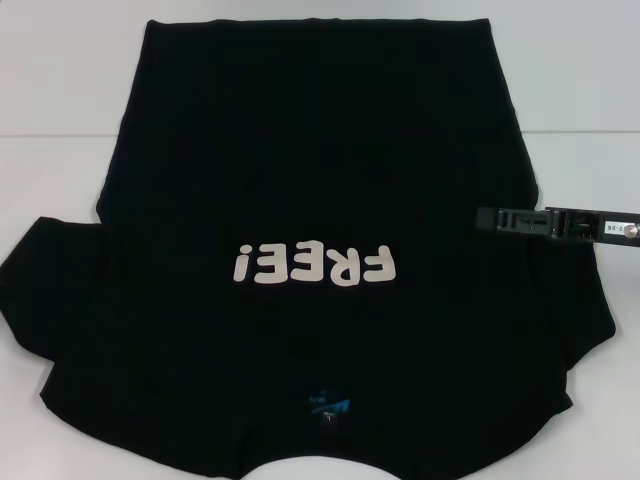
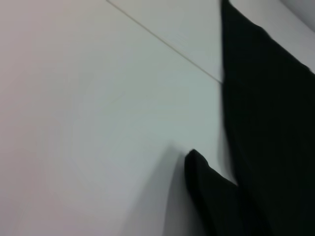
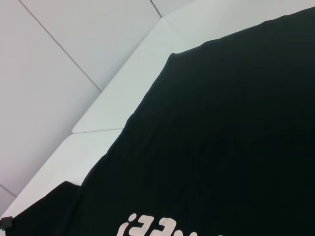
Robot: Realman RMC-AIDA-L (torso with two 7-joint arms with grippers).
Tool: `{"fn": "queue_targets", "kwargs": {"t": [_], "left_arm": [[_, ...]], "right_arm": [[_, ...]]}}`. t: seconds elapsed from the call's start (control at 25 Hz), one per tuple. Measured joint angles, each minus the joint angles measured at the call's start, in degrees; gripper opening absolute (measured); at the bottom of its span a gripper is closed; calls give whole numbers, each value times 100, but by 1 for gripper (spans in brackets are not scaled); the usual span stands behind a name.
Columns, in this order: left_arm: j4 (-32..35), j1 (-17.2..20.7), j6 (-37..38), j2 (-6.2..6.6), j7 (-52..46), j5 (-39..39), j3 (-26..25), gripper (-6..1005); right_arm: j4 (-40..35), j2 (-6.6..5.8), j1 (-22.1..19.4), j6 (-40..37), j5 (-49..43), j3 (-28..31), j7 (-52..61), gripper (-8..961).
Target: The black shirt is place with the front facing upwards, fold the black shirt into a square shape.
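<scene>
We have the black shirt (image 1: 310, 180) spread face up across the white desk (image 1: 60, 80), filling the middle of the head view, its "FREE!" lettering (image 1: 313, 266) reading upside down just below centre and the blue neck label (image 1: 330, 405) near the bottom edge, so the collar lies toward us and the hem toward the top of the frame. No fold has been made yet, as far as we can judge. Our right gripper (image 1: 545, 221) comes in from the right edge at mid-height, over the sleeve on that side; its jaws stand open. Our left gripper does not appear in any view, though the left wrist view looks down on the other sleeve's tip (image 2: 197, 160). For a clean first fold we should take the sleeve near its outer edge, lift only the top layers, and carry it inward parallel to the side seam.
</scene>
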Motion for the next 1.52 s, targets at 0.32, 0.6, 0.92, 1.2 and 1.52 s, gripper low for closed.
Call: {"fn": "queue_targets", "kwargs": {"t": [0.32, 0.6, 0.92, 1.2, 1.52], "left_arm": [[17, -144, -112, 158, -67, 223, 0, 44], [88, -280, -146, 214, -386, 608, -16, 44], [107, -290, -222, 186, -486, 694, 19, 43], [138, -196, -176, 62, -452, 581, -6, 43], [633, -342, 887, -29, -296, -396, 21, 43]], "right_arm": [[0, 0, -6, 0, -1, 0, -6, 927], [0, 0, -23, -9, -1, 0, -9, 928], [-9, 0, -29, -9, 0, 0, -9, 928], [-17, 0, -15, -9, -1, 0, -9, 927], [-34, 0, 20, -8, -1, 0, -9, 928]]}}
